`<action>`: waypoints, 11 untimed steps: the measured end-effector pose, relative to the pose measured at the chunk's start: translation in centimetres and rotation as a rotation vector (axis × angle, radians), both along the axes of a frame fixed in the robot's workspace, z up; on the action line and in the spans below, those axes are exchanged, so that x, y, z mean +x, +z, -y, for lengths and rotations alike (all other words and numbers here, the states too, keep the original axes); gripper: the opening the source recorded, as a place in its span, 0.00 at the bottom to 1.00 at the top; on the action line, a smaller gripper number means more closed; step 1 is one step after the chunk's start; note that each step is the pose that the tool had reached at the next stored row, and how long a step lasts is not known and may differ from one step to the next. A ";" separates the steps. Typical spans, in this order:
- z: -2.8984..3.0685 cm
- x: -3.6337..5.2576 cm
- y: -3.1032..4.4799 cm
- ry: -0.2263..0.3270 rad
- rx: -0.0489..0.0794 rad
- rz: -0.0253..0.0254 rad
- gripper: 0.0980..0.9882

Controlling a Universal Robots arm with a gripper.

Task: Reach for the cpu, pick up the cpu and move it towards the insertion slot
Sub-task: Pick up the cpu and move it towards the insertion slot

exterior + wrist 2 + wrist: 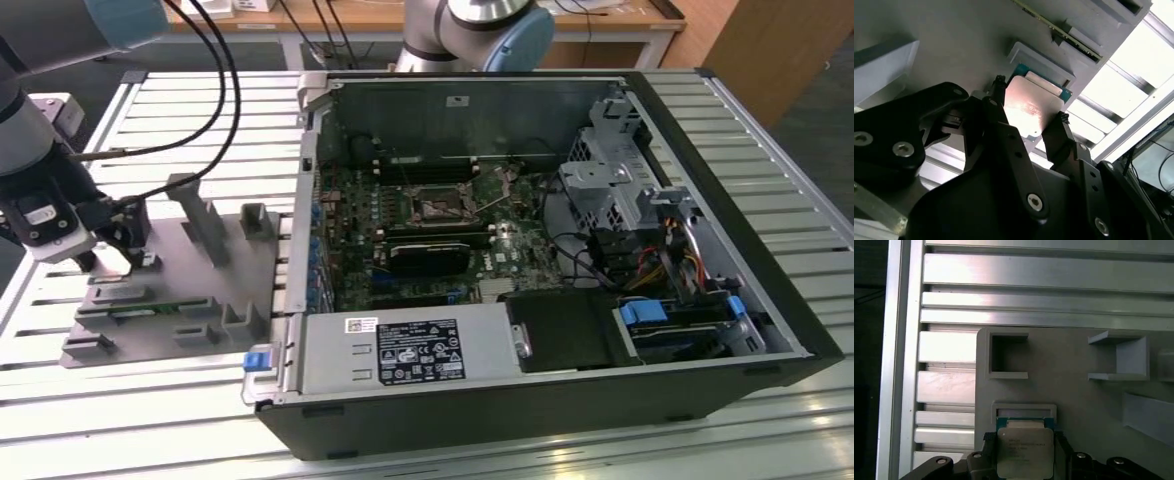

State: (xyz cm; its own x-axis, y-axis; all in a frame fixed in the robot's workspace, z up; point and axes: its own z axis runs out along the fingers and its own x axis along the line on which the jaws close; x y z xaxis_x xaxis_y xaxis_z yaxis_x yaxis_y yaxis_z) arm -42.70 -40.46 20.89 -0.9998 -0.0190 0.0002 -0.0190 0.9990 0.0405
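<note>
Pincer (1030,98): clenched on the cpu (1033,106), with a black finger (999,117) against each of two opposite edges.
Cpu: silvery square with a teal rim, held over its shallow recess at the edge of the grey plastic tray (1074,390).
Hard to make out: whether the cpu is lifted clear of the recess or rests in it.
Hidden: in the exterior view the pincer (118,248) stands at the exterior view's left and its fingers cover only part of the cpu.
Cut off: in the first wrist view the frame edge crops the cpu (1024,450) and most of the pincer (1024,440).
Insertion slot (437,207): dark square socket with a metal frame, on the board inside the open computer case (747,230), well apart from the pincer.
Memory stick (140,308): narrow green strip lying on the tray near the pincer.
Table (160,420): slatted aluminium, carrying both tray and case.
Room: a wooden desk (374,18) and a second robot arm (474,30) behind the table.
</note>
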 end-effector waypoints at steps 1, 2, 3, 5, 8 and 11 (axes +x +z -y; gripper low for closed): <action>0.00 0.00 0.21 0.000 0.000 0.0001 0.50; 0.00 0.00 0.44 0.000 0.000 0.0000 0.50; 0.00 0.00 0.67 0.000 0.000 -0.0001 0.50; 0.00 0.00 1.16 0.000 0.000 -0.0001 0.50; 0.01 0.00 1.92 0.000 0.000 0.0000 0.50; 0.02 0.00 2.37 0.000 0.000 -0.0001 0.50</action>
